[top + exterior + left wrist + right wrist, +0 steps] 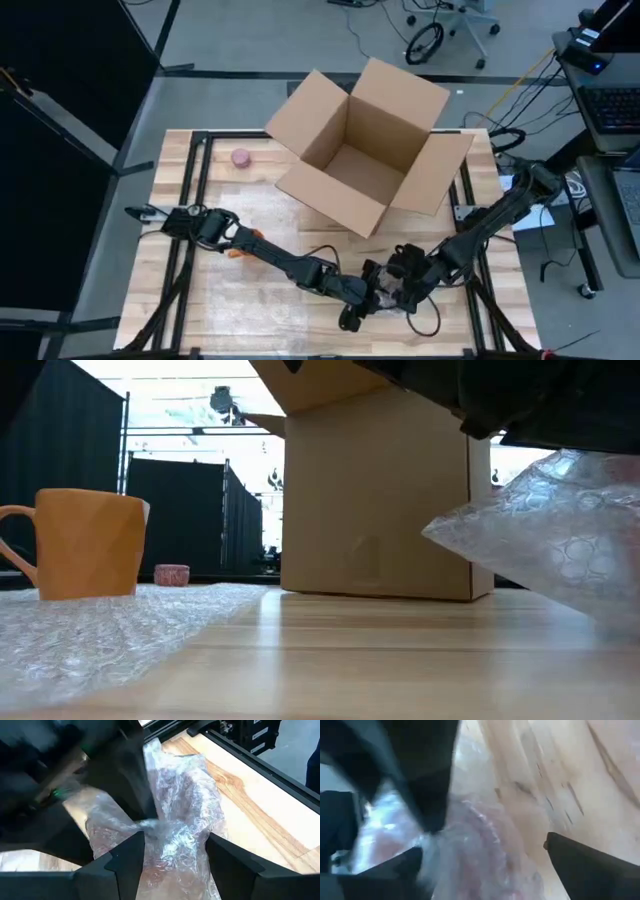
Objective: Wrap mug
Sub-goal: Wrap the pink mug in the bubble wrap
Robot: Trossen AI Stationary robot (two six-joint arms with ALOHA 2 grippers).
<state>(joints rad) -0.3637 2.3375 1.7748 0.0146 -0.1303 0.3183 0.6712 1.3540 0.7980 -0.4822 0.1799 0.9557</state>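
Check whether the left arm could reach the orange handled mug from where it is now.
Probably, but not directly. The left gripper is out at the clear bubble wrap beside the right gripper; the orange mug sits back by its own forearm, so it must retract first.

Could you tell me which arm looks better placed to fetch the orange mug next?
Probably the left: the orange mug sits beside the left arm, while both pincers, left pincer and right pincer, meet at the bubble wrap.

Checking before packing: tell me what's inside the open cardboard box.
From above, the cardboard box shows only its bare brown floor. The strip under the flaps and near wall is hidden. The mug stands outside on bubble wrap.
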